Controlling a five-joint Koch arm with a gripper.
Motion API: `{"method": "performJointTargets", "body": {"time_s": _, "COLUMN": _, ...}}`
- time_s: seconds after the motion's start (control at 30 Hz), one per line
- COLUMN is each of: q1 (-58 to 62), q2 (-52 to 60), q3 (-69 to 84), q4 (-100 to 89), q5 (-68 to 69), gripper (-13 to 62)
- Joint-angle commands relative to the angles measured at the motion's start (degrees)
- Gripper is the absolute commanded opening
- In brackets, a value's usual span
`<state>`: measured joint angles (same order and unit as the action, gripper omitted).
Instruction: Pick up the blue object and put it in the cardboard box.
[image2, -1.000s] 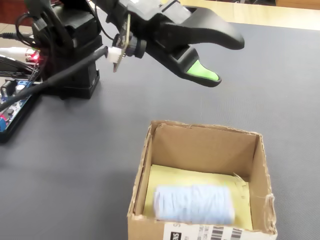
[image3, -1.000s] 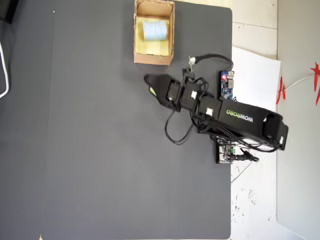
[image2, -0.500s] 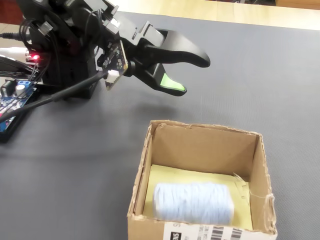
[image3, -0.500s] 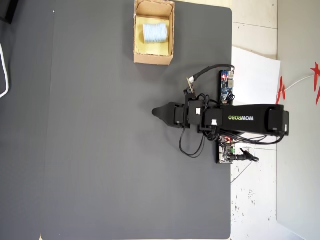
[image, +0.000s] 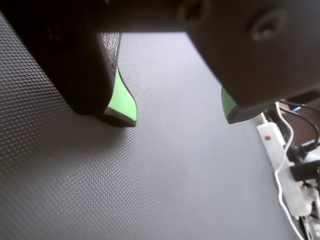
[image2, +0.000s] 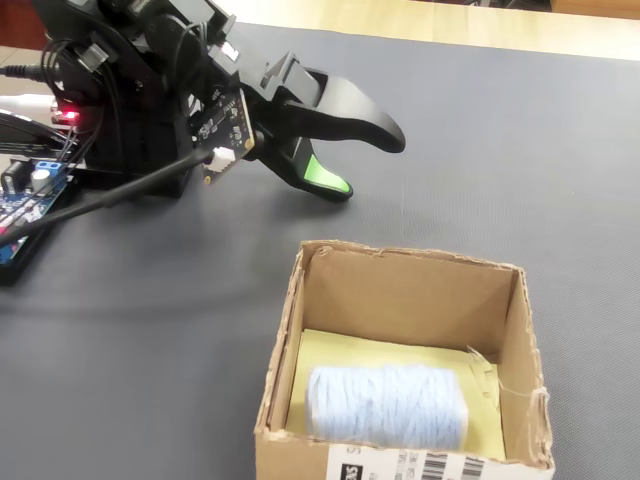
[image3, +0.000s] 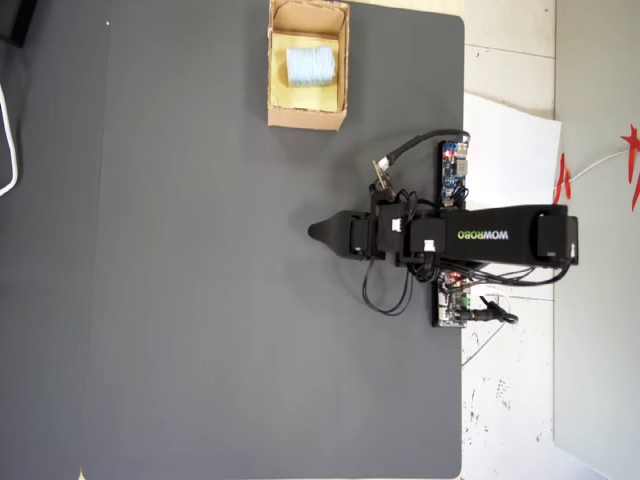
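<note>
Blue object in the box, hand empty and apart

Blue object (image2: 387, 405) lay on its side on the pale yellow floor of the cardboard box (image2: 400, 290), well away from the hand (image2: 362, 160). In the overhead view the roll (image3: 311, 66) sat toward the far end of the box (image3: 277, 60), up and to the left of the hand (image3: 316, 232), with bare dark mat (image3: 200, 300) between them. The wrist view showed the hand (image: 177, 112) with its two green-lined fingers (image: 121, 102) spread a moderate way apart, nothing between them, hovering low over the mat (image: 165, 190) that covered the desk. Behind the hand, the black arm (image3: 480, 236) stretched back to its base beside a small circuit board (image3: 455, 172).
</note>
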<state>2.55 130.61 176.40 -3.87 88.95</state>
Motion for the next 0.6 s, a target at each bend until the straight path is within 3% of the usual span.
{"method": "performJointTargets", "body": {"time_s": 0.0, "q1": 0.5, "q2": 4.9, "q3": 2.3, "q4": 5.8, "q5": 1.0, "gripper": 34.1}}
{"method": "performJointTargets", "body": {"time_s": 0.57, "q1": 0.9, "q2": 4.8, "q3": 2.3, "q4": 5.9, "q5": 1.1, "gripper": 34.1}}
